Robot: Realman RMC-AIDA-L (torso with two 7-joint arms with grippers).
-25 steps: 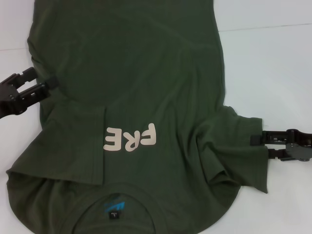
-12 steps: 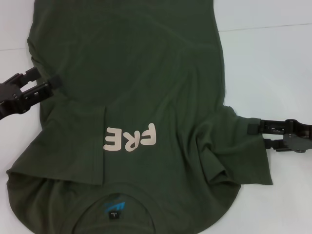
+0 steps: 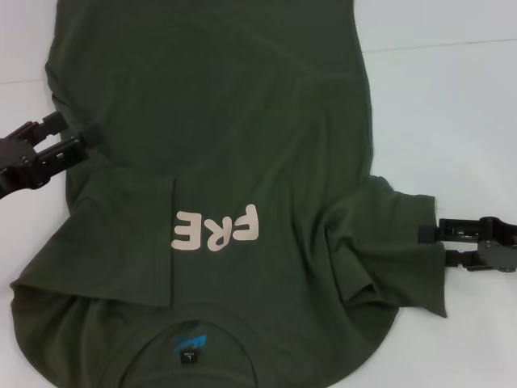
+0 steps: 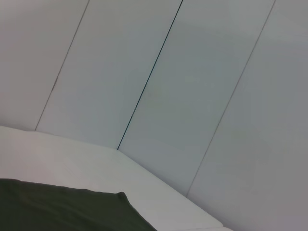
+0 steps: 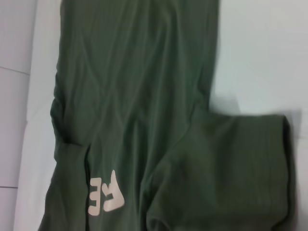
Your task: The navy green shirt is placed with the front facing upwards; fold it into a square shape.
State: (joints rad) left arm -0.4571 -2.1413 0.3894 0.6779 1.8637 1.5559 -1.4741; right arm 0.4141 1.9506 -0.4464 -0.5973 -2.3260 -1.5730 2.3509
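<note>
Right end effector (image 3: pixel 430 245) at creased cotton shirt (image 3: pixel 242 145) sleeve

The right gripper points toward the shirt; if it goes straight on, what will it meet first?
Most likely the shirt's sleeve: the right gripper sits open at its cuff edge, aimed inward. How high it is above the table is unclear.

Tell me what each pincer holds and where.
Left pincer hovers above the navy green shirt's folded left edge; right pincer sits at its right sleeve hem. Whether the right one grips cannot be told.
</note>
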